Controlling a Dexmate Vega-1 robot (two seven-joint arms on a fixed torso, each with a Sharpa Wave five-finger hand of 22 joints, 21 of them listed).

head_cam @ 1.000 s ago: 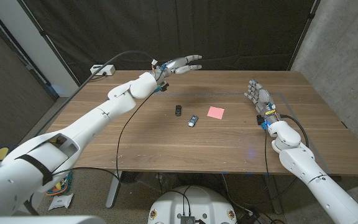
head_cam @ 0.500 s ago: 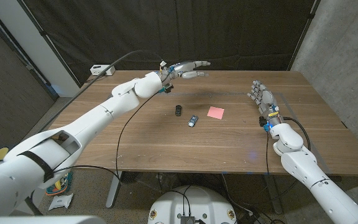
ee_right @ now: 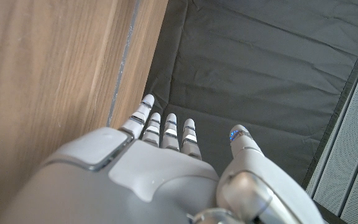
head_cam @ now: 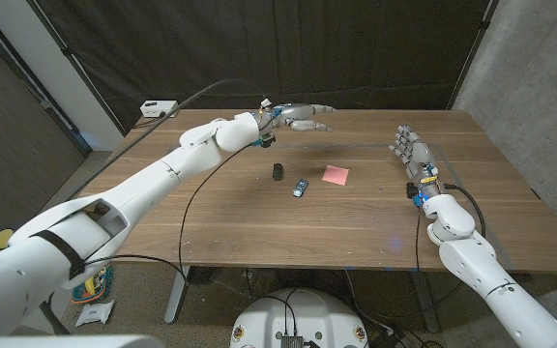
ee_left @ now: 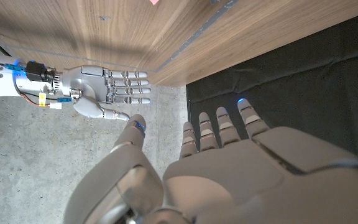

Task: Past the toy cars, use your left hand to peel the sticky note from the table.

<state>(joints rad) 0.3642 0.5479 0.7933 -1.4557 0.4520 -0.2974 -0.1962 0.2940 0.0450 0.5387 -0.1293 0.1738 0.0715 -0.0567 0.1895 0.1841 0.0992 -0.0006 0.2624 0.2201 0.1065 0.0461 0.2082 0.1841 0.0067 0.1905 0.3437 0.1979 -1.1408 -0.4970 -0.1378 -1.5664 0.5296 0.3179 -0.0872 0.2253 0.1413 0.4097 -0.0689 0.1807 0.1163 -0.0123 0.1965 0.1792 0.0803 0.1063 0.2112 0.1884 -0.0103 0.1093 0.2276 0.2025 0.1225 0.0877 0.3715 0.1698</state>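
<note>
A pink sticky note (head_cam: 336, 174) lies on the wooden table (head_cam: 259, 217) near its middle. Just left of it sit a small blue toy car (head_cam: 300, 188) and a dark toy car (head_cam: 278, 172). My left hand (head_cam: 301, 116) hovers open above the table's far side, fingers stretched out, behind the cars and up-left of the note; it holds nothing. In the left wrist view this hand (ee_left: 229, 168) has its fingers spread. My right hand (head_cam: 411, 153) stands upright and open at the table's right side, also seen as the small hand (ee_left: 107, 90) at the upper left in the left wrist view.
A white power strip (head_cam: 159, 108) with a cable lies at the table's far left corner. A black curtain (head_cam: 288, 48) hangs behind the table. A concrete wall (head_cam: 540, 87) stands at the right.
My left hand has travelled to the right along the far side of the table, its fingers levelling out. The right hand has barely shifted. The note and cars have not moved.
</note>
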